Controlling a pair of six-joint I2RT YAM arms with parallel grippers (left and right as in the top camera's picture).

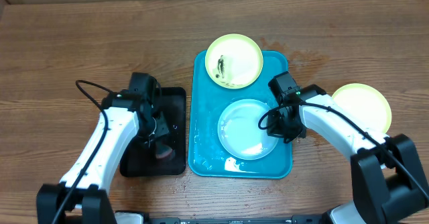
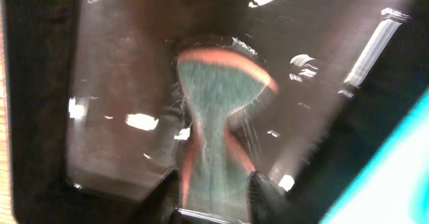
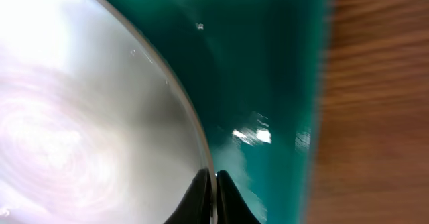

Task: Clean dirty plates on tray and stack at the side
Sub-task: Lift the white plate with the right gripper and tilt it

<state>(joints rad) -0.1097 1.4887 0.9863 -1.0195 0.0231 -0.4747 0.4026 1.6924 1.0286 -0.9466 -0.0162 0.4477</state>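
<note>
The turquoise tray (image 1: pixel 204 110) holds a light blue plate (image 1: pixel 244 127) in its middle and a yellow-green plate with a dark smear (image 1: pixel 233 60) at its far end. A second yellow-green plate (image 1: pixel 365 103) lies on the table to the right of the tray. My right gripper (image 1: pixel 281 127) is shut on the right rim of the light blue plate (image 3: pixel 100 117), one finger on each side of the rim (image 3: pixel 213 194). My left gripper (image 1: pixel 161 147) is over the black tray (image 1: pixel 175 100), partly open around a green and orange sponge (image 2: pixel 218 110).
The black tray (image 2: pixel 114 117) lies just left of the turquoise tray and looks wet. Wet patches show on the turquoise tray's floor (image 3: pixel 268 83). Bare wooden table (image 1: pixel 67 49) lies all round.
</note>
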